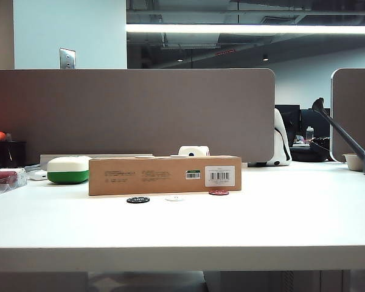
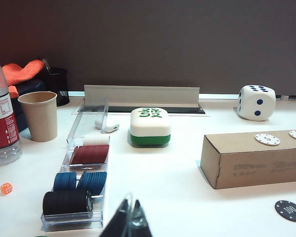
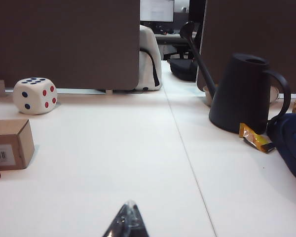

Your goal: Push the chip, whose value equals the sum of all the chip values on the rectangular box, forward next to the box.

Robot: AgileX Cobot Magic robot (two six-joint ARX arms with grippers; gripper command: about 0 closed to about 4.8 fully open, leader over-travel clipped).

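The small maroon poker chip (image 1: 218, 192) touches the long brown cardboard box (image 1: 164, 175), well ahead of left gripper (image 2: 129, 222) and right gripper (image 3: 127, 219), both pressed together.

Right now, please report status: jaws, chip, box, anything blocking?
Left gripper and right gripper shut, hanging above the table, holding nothing. Maroon chip already in front of the box. Nothing blocking.

Black chip (image 2: 289, 211): "100". Bottle (image 2: 1, 123) label: "ING", "550ml". Box (image 1: 164, 175) label: barcode, print unreadable.
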